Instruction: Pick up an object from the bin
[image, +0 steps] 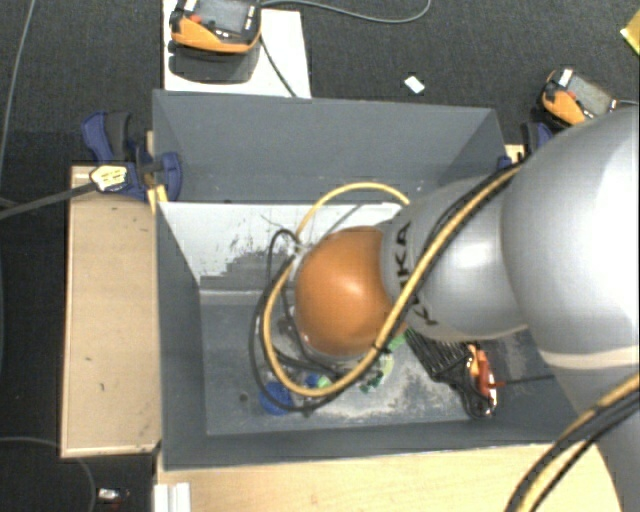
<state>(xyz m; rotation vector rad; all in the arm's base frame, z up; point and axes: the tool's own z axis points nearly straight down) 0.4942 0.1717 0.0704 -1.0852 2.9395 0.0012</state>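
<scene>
Camera view had the arm's orange wrist cover (340, 290) low over the middle of the bin (180, 330), hiding the gripper, so I couldn't tell whether it was open or closed. A blue piece (275, 402) and a green piece (378, 376) peeked out at the cover's near edge, their long axes unclear. To the right lay a black-and-orange tool (468, 375), slanting toward the near right corner.

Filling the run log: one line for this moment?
arm: low over bin centre | near: blue piece, green bits, black-orange thing | hold: cannot tell

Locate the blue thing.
In the camera view, the blue thing lies on the bin floor, lower left of the arm's orange cover, left of the green bits.
</scene>
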